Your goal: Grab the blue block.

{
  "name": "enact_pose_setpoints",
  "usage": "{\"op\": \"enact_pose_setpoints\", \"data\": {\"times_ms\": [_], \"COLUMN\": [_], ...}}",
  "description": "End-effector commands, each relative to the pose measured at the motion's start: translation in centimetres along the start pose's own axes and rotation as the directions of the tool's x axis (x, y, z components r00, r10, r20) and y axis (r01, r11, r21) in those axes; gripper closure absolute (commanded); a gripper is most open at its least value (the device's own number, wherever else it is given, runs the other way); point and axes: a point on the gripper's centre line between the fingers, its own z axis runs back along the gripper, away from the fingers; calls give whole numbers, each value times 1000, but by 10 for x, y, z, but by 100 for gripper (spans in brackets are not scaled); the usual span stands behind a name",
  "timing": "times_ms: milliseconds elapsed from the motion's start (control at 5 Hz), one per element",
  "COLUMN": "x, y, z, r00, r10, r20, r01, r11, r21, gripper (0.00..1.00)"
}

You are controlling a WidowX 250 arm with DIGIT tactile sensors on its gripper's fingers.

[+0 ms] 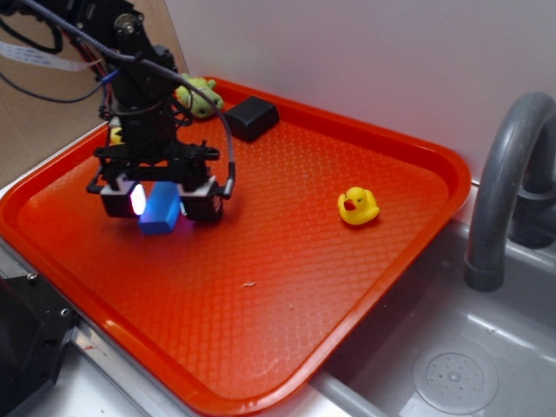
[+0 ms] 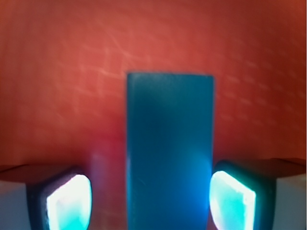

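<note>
Exterior view: red tray (image 1: 382, 261) w/ gripper (image 1: 159, 201) low over its left part, blue block (image 1: 161, 211) lying between the fingers, pads (image 2: 67, 203) apart, a gap on one side only, nothing held yet. Step, by my reading: pre-grasp, straddling; next calls for closing squarely on block's long sides.

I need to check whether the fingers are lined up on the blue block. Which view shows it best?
The wrist view: the blue block fills the centre, between the two lit fingers of the gripper, with a gap at the left side only. The exterior view shows the block small, partly hidden by the gripper, on the red tray.
</note>
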Motion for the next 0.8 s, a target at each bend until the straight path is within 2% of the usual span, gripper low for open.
{"op": "enact_pose_setpoints", "data": {"times_ms": [0,200,400,600], "x": [9,7,6,2], "y": [5,6,6,-4], "z": [-4,-3,-6,12], "r00": [999,999,1000,995], "r10": [17,22,6,-96], "r20": [29,29,30,21], "r01": [-17,-22,-7,94], "r11": [1000,1000,999,993], "r21": [7,8,36,77], "gripper": [100,100,100,100]}}
